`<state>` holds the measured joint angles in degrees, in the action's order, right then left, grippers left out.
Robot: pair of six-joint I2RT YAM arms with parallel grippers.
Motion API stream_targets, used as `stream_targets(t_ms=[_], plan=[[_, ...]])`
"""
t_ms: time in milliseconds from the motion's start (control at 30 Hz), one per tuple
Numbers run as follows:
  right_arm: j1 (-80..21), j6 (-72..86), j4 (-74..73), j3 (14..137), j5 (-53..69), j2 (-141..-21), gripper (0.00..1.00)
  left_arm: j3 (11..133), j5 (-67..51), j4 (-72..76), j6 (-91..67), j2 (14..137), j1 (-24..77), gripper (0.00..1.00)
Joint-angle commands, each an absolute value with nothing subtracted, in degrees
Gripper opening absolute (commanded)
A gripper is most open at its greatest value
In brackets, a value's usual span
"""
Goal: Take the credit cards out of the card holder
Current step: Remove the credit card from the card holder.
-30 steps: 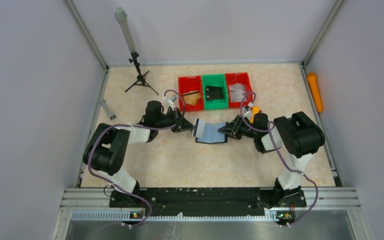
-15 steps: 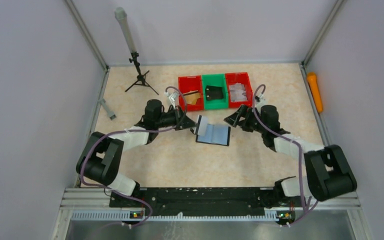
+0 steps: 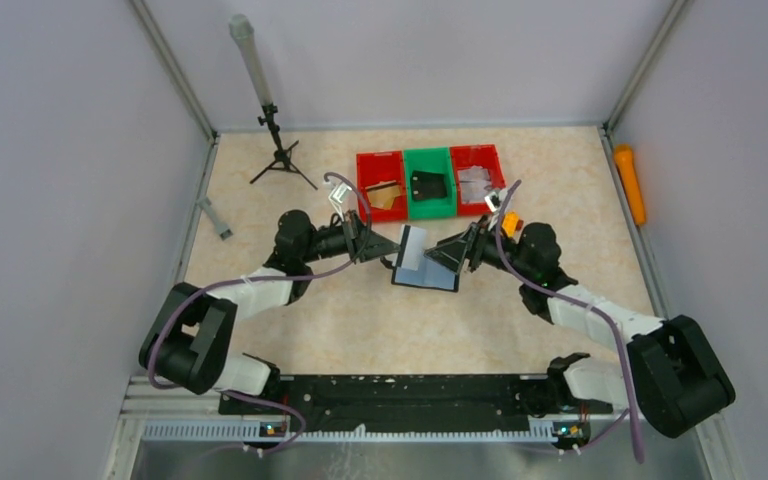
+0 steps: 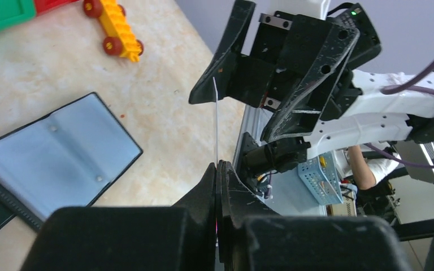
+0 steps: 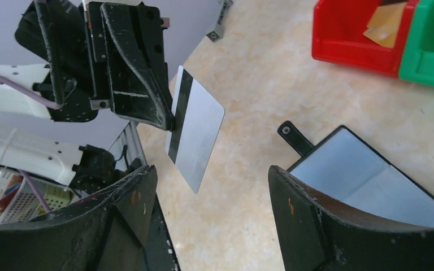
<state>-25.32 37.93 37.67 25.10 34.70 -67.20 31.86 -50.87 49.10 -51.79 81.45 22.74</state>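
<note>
Silver card (image 5: 196, 135) pinched in the left gripper (image 4: 217, 169), while the right gripper (image 5: 209, 172) gapes, seemingly astride its edge.

Black card holder (image 3: 422, 275) open flat, grey-blue inside up; silver striped card (image 5: 195, 135) aloft, upright, near it.

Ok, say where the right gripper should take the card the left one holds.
Grip the card by its plain free edge, opposite the striped edge pinched by the left gripper. Come in from that free side with the right gripper open, one finger on each flat face.
</note>
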Motion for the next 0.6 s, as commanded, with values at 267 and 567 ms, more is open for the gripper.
stream_targets(t_ms=[267, 567], plan=[[-28.4, 45.8, 56.6, 24.1, 39.2, -70.9, 0.53, 30.8, -52.9, 59.5, -53.0, 77.4, 25.7, 0.0], [-29.0, 50.6, 64.5, 23.4, 40.1, -73.9, 0.24, 31.4, -52.8, 58.9, -52.9, 78.5, 26.1, 0.0]])
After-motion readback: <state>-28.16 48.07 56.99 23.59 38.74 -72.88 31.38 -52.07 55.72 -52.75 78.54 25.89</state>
